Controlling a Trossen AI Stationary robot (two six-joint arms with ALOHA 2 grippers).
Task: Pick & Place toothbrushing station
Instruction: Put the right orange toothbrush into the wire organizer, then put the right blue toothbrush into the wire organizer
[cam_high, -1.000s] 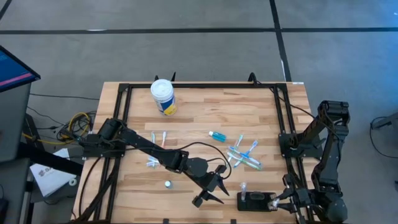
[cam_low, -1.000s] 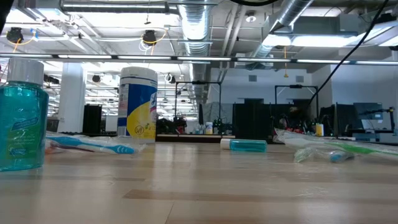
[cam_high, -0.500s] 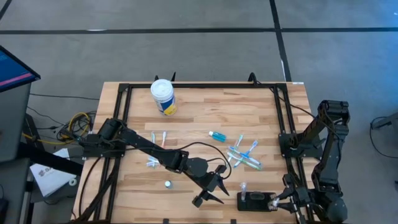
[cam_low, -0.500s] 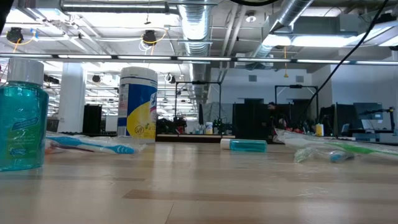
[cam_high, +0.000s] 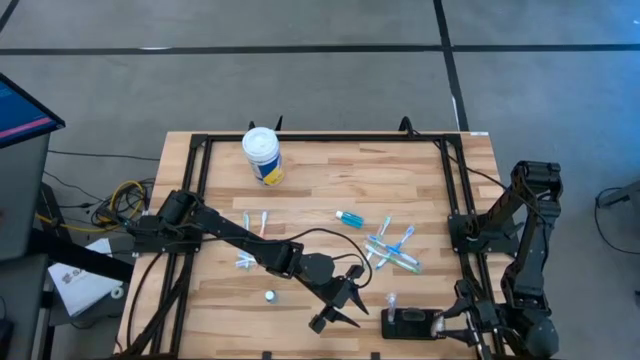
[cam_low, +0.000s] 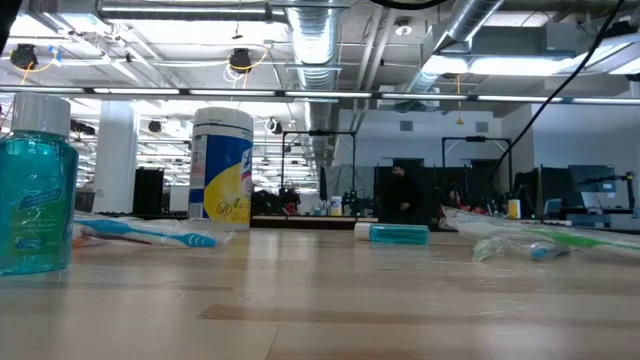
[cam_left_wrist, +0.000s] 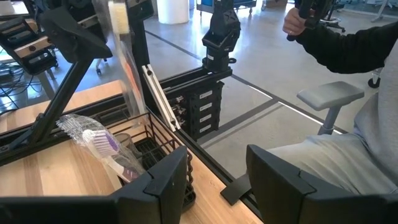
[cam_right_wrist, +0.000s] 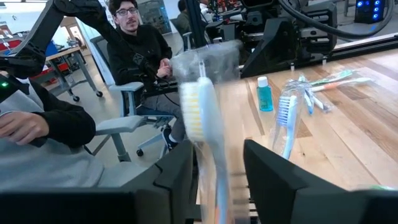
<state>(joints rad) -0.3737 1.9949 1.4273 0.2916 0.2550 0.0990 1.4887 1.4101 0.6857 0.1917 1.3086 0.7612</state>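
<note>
Station (cam_high: 409, 323) overhead, seated person (cam_right_wrist: 134, 53) wrist-only

The wooden slatted table (cam_high: 330, 190) has open board across its middle and far right part; a white-lidded yellow-and-blue cylindrical tub (cam_high: 263, 156) stands alone at the far left; a loose cluster of wrapped toothbrushes (cam_high: 392, 248) and a small teal bottle (cam_high: 349, 217) crowd the centre-right; the left gripper (cam_high: 336, 306), fingers spread, and its dark arm lie across the near-left board; the small black wire-basket toothbrushing station (cam_high: 410, 323) sits at the near edge just beside the right gripper (cam_high: 462, 322); a black metal frame (cam_high: 320, 139) rims the table.
</note>
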